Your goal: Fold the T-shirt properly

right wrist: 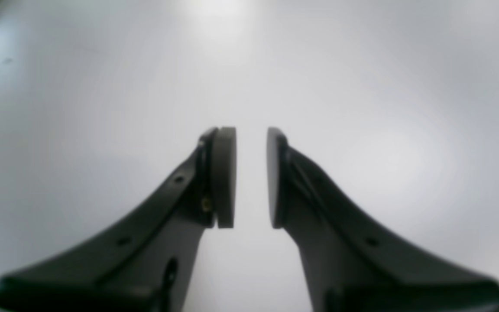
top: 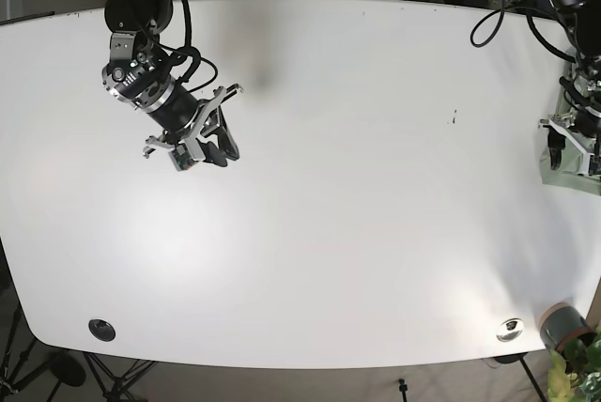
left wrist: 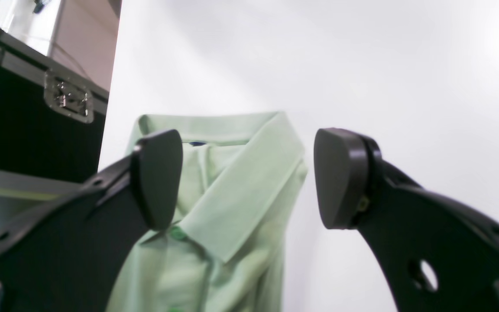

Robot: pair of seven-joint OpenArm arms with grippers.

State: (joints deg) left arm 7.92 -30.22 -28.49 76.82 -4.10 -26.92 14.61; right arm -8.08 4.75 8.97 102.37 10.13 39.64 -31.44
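You have the white table (top: pixel 329 186) bare across its middle, so the shirt has not been laid out for folding yet. The shirt (left wrist: pixel 228 195) shows best in the left wrist view: pale green, collared, hanging or draped at the table's far right edge, beside a black case (left wrist: pixel 37 125); in the base view it is barely visible there. Your left fingers (left wrist: pixel 340 177) are spread wide, gripping nothing, probably readied for a grab at the collar. The shirt lies beyond them, its collar showing in the gap nearer one finger, not yet touched as far as you can judge. Your right fingers (right wrist: pixel 223 177) hover over the table's left part, nearly together with a narrow gap, holding nothing, well apart from the shirt.
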